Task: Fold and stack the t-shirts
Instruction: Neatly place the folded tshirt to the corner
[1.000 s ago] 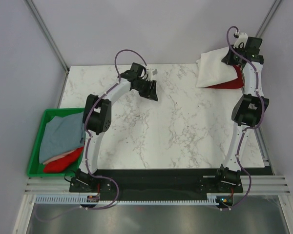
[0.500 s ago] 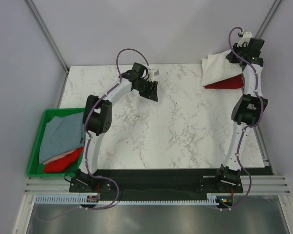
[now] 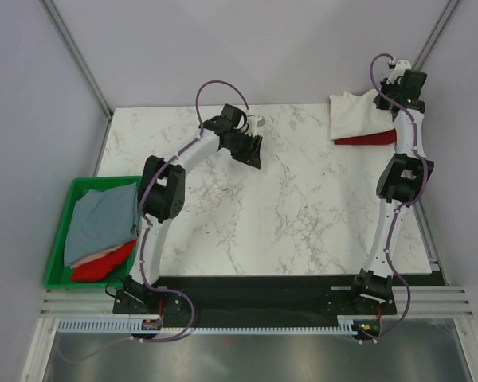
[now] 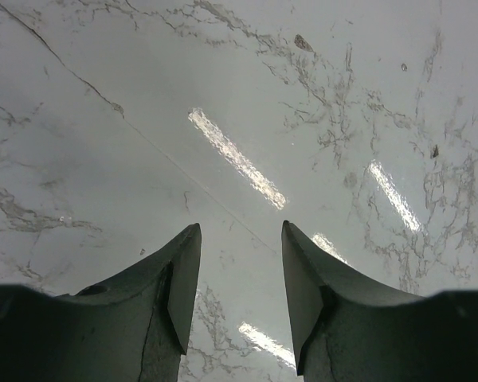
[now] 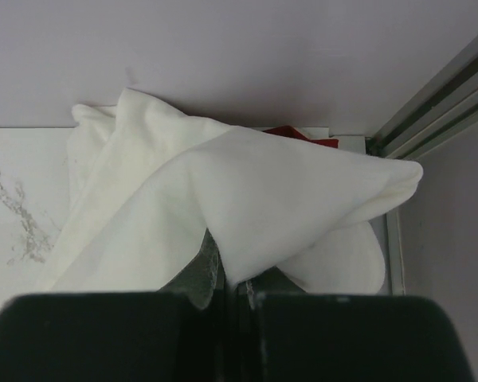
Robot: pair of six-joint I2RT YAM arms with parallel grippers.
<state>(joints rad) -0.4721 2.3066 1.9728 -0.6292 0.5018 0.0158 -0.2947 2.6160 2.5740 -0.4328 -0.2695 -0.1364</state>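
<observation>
A white t-shirt (image 3: 357, 117) lies folded at the table's far right corner over a dark red one (image 3: 369, 139) whose edge shows below it. My right gripper (image 3: 392, 102) is shut on the white shirt's right edge; in the right wrist view the white cloth (image 5: 247, 207) drapes over the closed jaws, and a sliver of dark red shirt (image 5: 299, 135) shows behind. My left gripper (image 3: 250, 153) is open and empty over bare marble at the table's far middle (image 4: 239, 239). A grey-blue shirt (image 3: 99, 223) and a bright red one (image 3: 103, 263) lie in the green crate.
The green crate (image 3: 60, 239) stands off the table's left edge. Grey walls and metal frame posts (image 3: 434, 32) close in behind the far right corner. The marble table (image 3: 303, 207) stretches between the arms.
My right gripper has moved slightly right with the white shirt's edge, drawing the cloth toward the corner so less dark red shows. The left gripper shifted slightly right.
</observation>
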